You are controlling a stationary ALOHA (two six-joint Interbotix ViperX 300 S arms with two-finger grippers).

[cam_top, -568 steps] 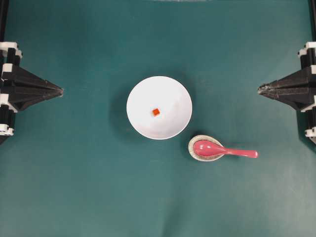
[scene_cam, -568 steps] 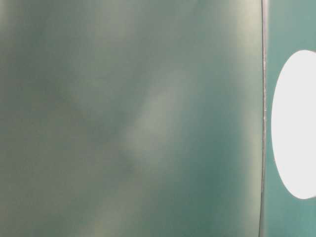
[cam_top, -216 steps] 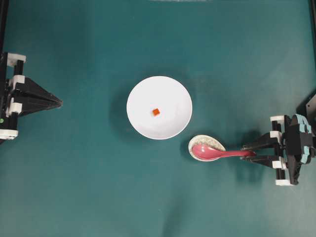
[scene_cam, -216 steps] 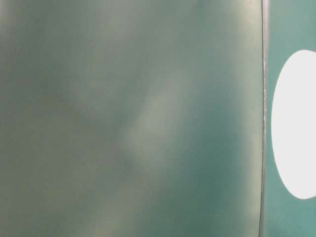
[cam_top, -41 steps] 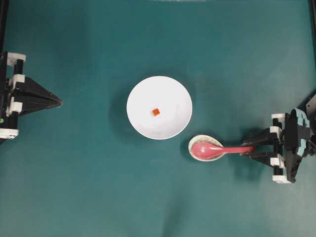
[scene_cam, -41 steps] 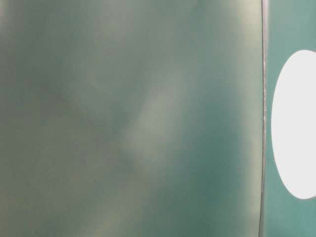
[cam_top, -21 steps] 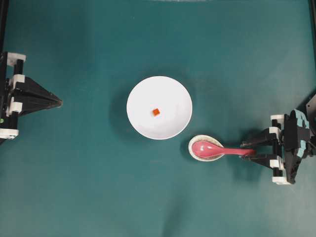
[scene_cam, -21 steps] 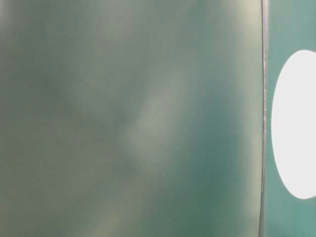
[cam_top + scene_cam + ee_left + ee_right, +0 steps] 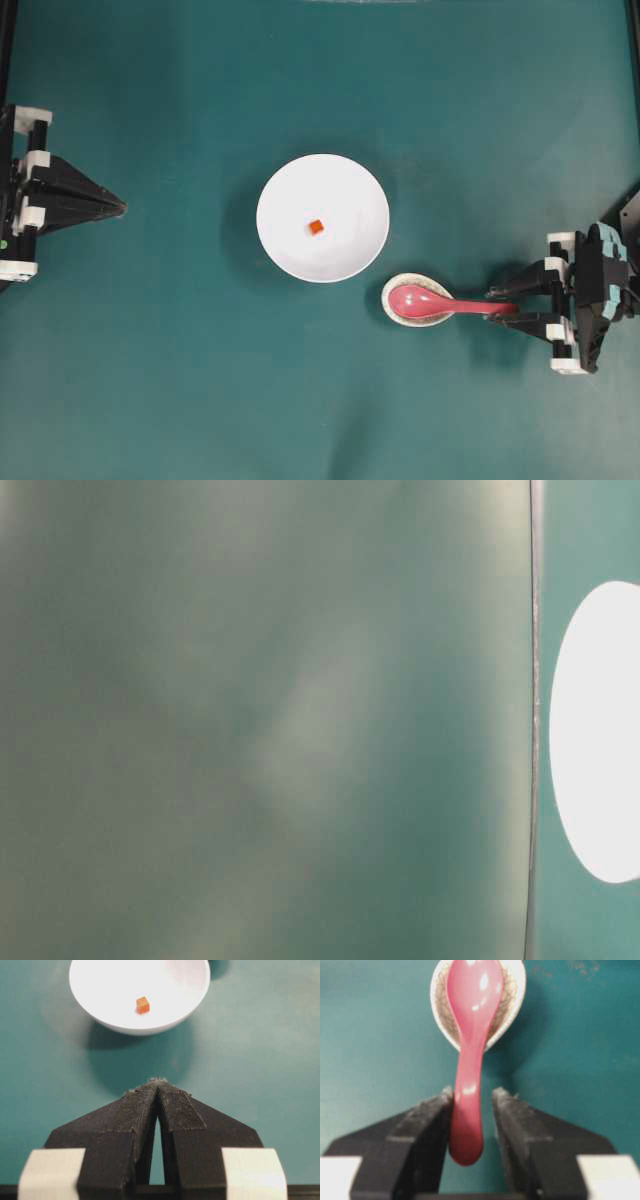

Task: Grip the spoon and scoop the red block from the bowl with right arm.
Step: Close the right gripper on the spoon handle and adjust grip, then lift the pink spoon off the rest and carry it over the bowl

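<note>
The spoon [image 9: 450, 304] lies with its scoop in the little speckled dish [image 9: 397, 308] on the counter [image 9: 200, 380], handle pointing straight into the right gripper [image 9: 473, 1110]. Its jaws are wide apart, straddling the handle end, one finger maybe touching, nothing clamped yet. Left gripper [image 9: 158, 1091] sits closed, well away.

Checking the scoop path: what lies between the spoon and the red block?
Only the bowl's near rim, seen overhead; spoon and red block have nothing else between.
</note>
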